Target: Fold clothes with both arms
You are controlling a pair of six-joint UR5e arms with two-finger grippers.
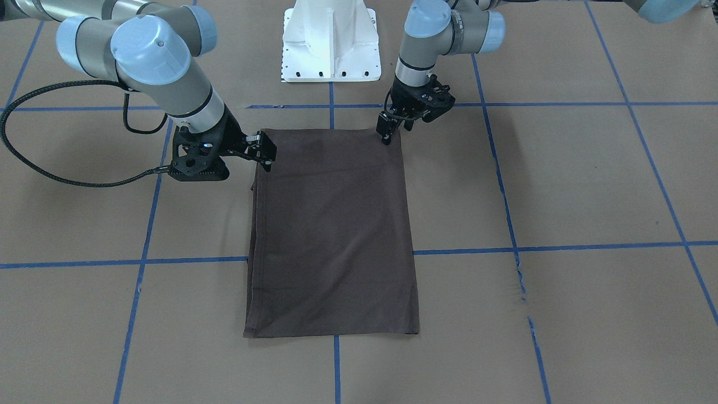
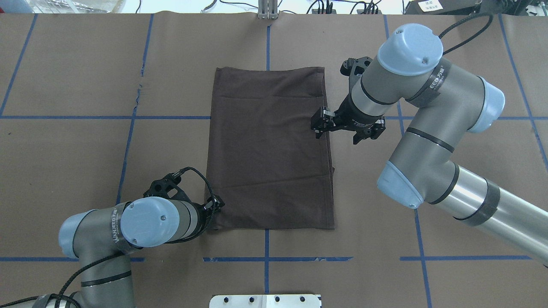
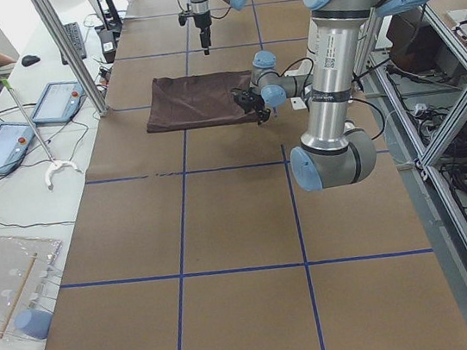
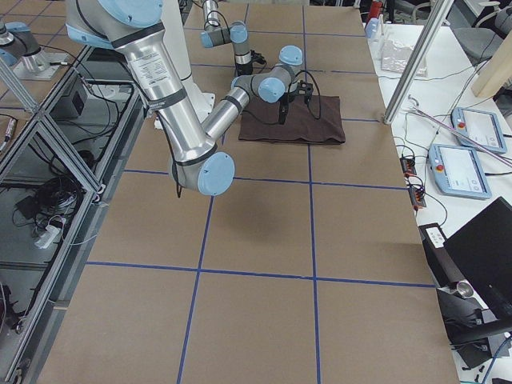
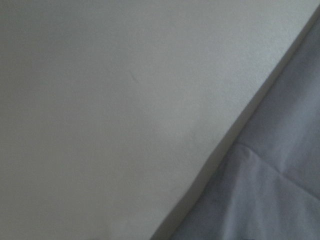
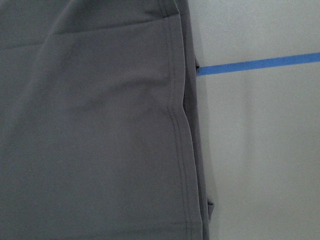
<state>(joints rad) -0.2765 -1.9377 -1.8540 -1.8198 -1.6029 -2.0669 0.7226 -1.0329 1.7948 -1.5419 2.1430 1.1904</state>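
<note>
- Your table point(image 1: 561, 185) is covered in brown paper and marked into big squares with blue tape point(image 1: 561, 247). The white pedestal point(image 1: 331, 39) stands at the robot's edge.
- The shirt point(image 1: 331, 235) lies flat between the two claws, folded into a long smooth rectangle. Its short ends face the robot and your side.
- The left claw point(image 1: 387, 134) points down, low at the shirt corner nearest the robot on its left side. The cloth spreads away from the tips toward the right claw and toward you.
- The left wrist view is blurred. It shows only bare table with the shirt's edge running across one corner. You cannot tell whether this claw is wide or narrow, or whether it pinches cloth.
- The right claw point(image 1: 265, 152) hangs over the shirt's long edge on the robot's right side, and seems to sit higher than the left one.
- Under the right claw you see the stitched hem point(image 6: 175, 100) and a strip of tape beside it. No fingers show there, so you cannot tell its gap either.
</note>
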